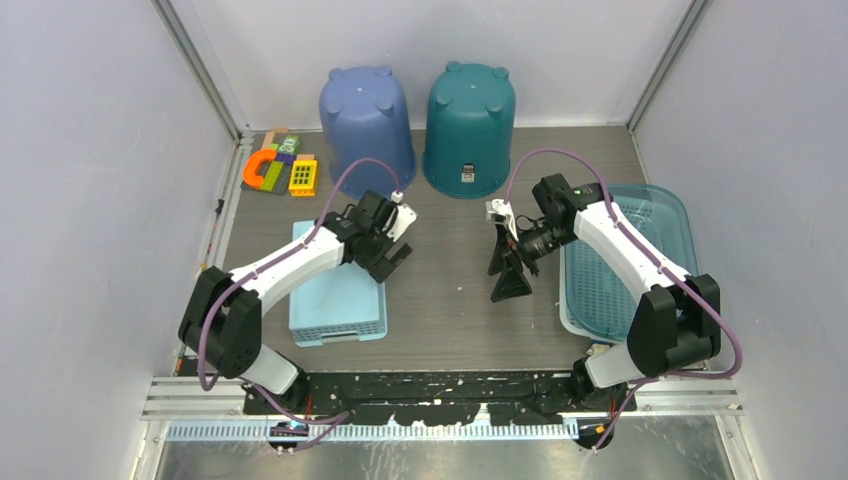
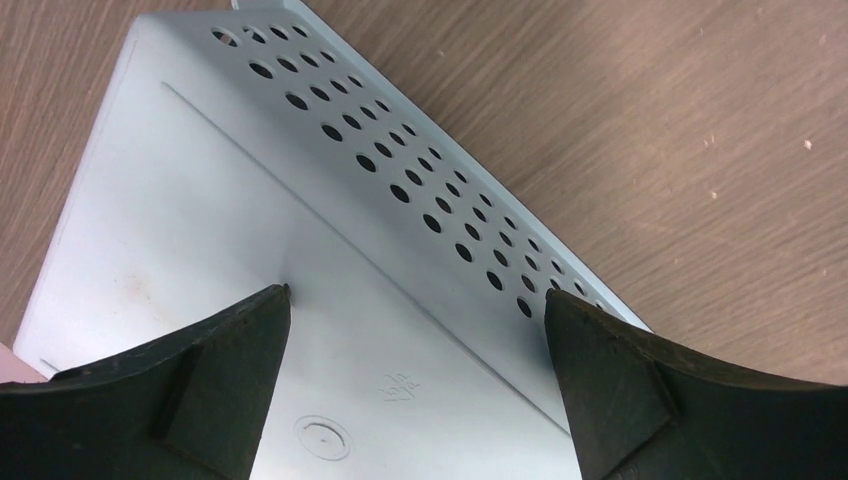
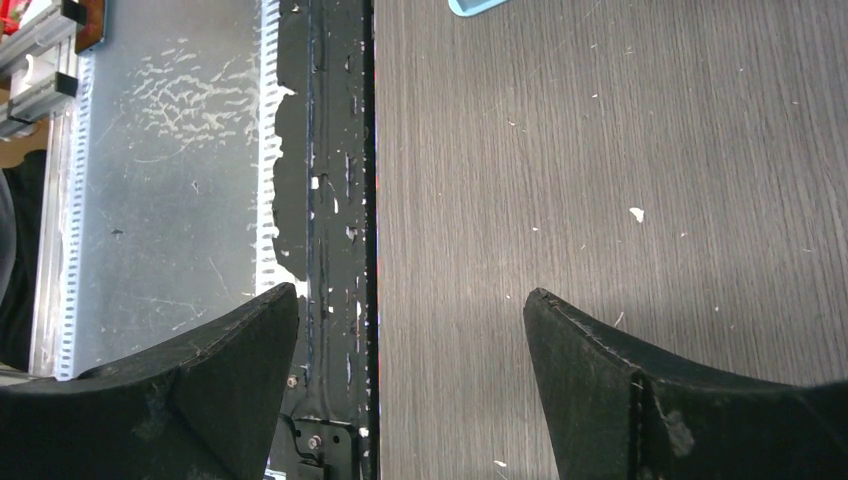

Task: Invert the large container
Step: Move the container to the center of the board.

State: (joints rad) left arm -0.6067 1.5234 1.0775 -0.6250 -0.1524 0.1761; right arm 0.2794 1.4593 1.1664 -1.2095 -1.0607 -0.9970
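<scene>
so, the large basket (image 1: 668, 225) sits at the right side of the table (image 1: 450, 290), open side up, with its long axis running near to far. the right arm crosses it from the far left corner to the near right corner. the right gripper (image 1: 508, 272) hangs over bare table just left of it, jaws spread and empty. the left gripper (image 1: 392, 250) is spread too, holding nothing, over the base of a small basket (image 1: 335, 300) lying upside down. both wrist views miss the large basket. the pale blue corner (image 3: 475, 5) is too cropped to identify.

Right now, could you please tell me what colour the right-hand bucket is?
The bucket is dark teal, best seen in the top view.
</scene>
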